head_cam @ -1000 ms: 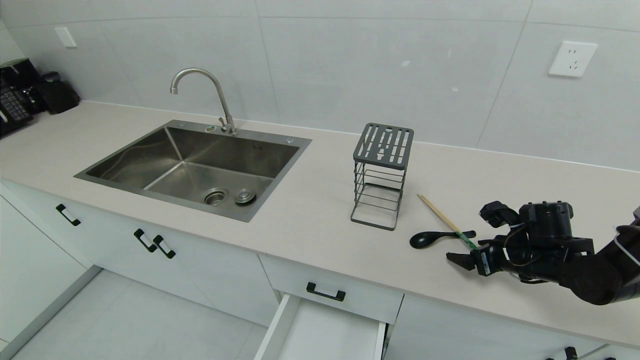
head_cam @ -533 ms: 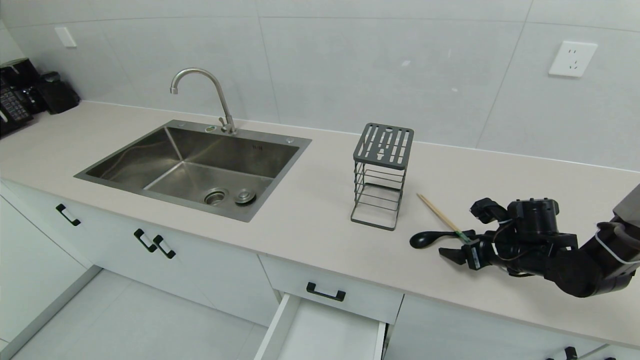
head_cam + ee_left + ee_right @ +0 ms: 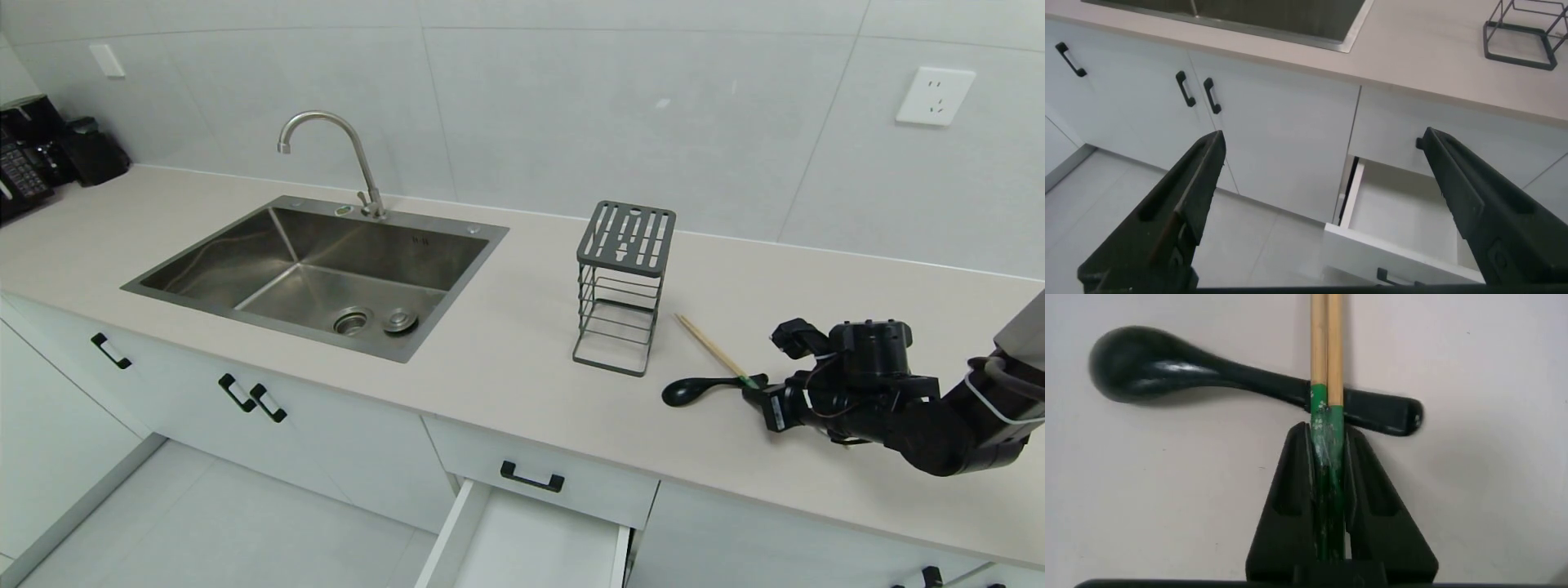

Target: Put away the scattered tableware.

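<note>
A pair of wooden chopsticks (image 3: 709, 346) with green ends lies on the counter right of the dark wire cutlery rack (image 3: 624, 286). Their green ends cross over the handle of a black spoon (image 3: 690, 390). My right gripper (image 3: 754, 392) sits low on the counter, shut on those green ends. In the right wrist view the chopsticks (image 3: 1327, 367) run straight out from between the fingers (image 3: 1290, 482), over the spoon (image 3: 1167, 363). My left gripper (image 3: 1327, 212) hangs open and holds nothing, in front of the cabinet fronts below the counter.
A steel sink (image 3: 204, 282) with a curved tap (image 3: 326, 143) lies left of the rack. Below the counter a white drawer (image 3: 531, 547) stands pulled out, seen too as the drawer (image 3: 1404, 220) from the left wrist. Dark appliances (image 3: 49, 151) stand at the far left.
My right gripper slid left toward the spoon and shut on the chopsticks' green ends. The chopsticks and spoon shifted slightly left.
</note>
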